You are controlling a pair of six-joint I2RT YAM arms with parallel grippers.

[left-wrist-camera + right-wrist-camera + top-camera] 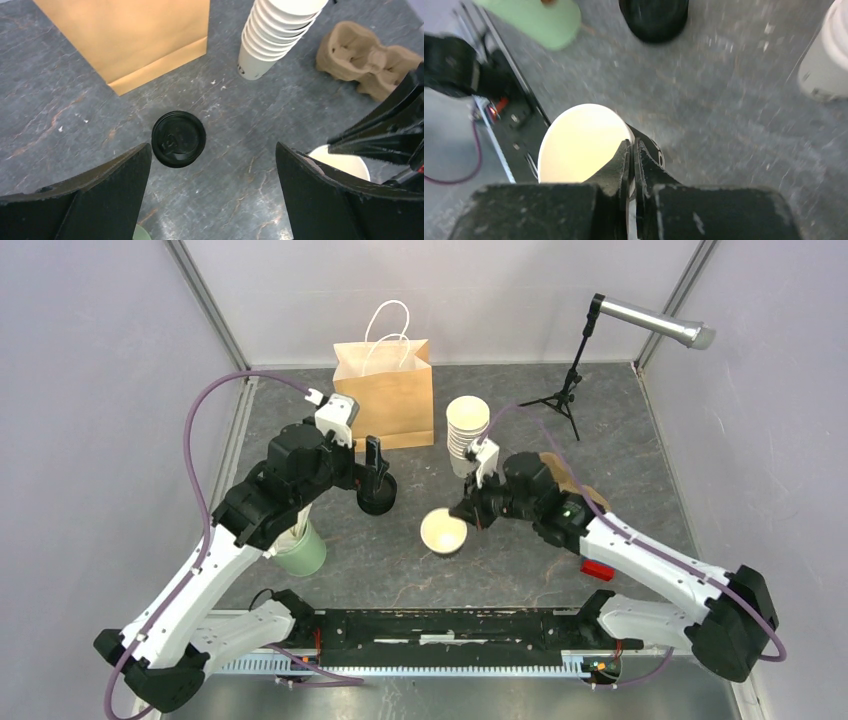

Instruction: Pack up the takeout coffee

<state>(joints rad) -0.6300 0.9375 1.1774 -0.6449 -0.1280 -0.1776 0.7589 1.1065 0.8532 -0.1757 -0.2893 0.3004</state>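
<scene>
The cup (444, 532), in front of the paper bag (385, 390), is clamped at its rim by the right jaws. It is judged light, thin and crushable, so best held by that stiffer rim. The left jaws are spread wide over a black lid (178, 138) nearer the bag.

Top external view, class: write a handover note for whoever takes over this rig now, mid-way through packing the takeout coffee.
Left gripper: open, empty, over the round black plastic lid.
Right gripper: shut on the rim of a lidless cream paper cup.
Done: no lidded cup in view; the moulded brown cardboard carrier looks empty.
Left, probably: lid the cup, seat it in the carrier, load the brown paper bag.
</scene>
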